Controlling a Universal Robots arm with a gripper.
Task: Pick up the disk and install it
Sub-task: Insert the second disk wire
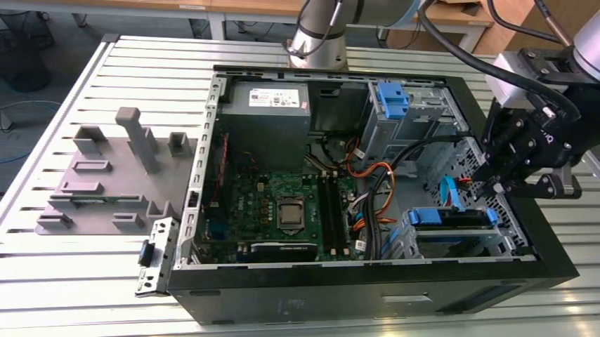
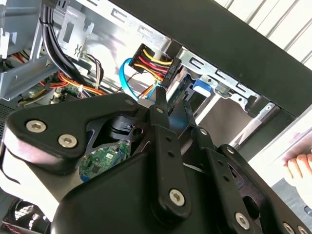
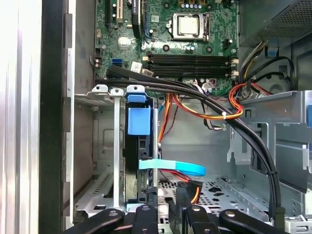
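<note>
The black linkage gripper hangs over the blue-framed silver disk seated in its bay — fingers narrow, holding nothing; seating looks nearly finished.

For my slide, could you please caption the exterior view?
Robot gripper hovering over the open computer case at its drive bay, where the blue-framed disk sits, cables alongside.
</note>
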